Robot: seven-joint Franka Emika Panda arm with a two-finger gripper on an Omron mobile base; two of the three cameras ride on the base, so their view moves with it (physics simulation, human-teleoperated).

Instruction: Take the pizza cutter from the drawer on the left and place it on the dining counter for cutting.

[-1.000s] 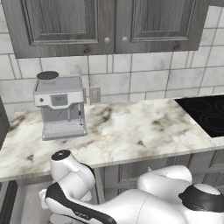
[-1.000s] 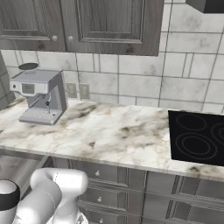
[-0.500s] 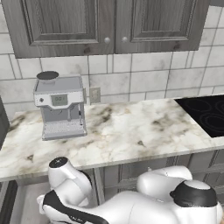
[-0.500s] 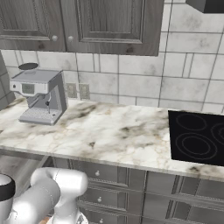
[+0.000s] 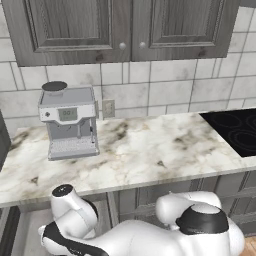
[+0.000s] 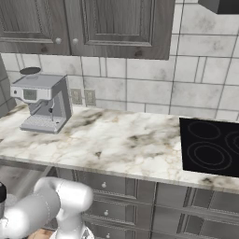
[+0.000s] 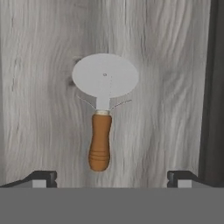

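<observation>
- The orange-brown wooden-handled pizza cutter (image 7: pixel 104 109) lies flat on the pale wood-grain drawer (image 7: pixel 43 87) floor.
- The grey coffee machine (image 5: pixel 70 122) stands on the veined marble worktop (image 5: pixel 150 155), left of the black cooktop (image 5: pixel 235 131).

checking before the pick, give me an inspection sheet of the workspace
surface: pale grey wood-grain drawer floor, seen from the hand view.
job's things: pizza cutter lies flat on it, round blade away from the hand, orange-brown handle toward it.
clutter: nothing seen in the drawer beside the cutter.
grippers: gripper open, fingers wide on either side of the handle, not touching it.
cables: nothing seen.
surroundings: marble worktop with grey coffee machine, black cooktop, wall sockets, grey cabinet doors above.
</observation>
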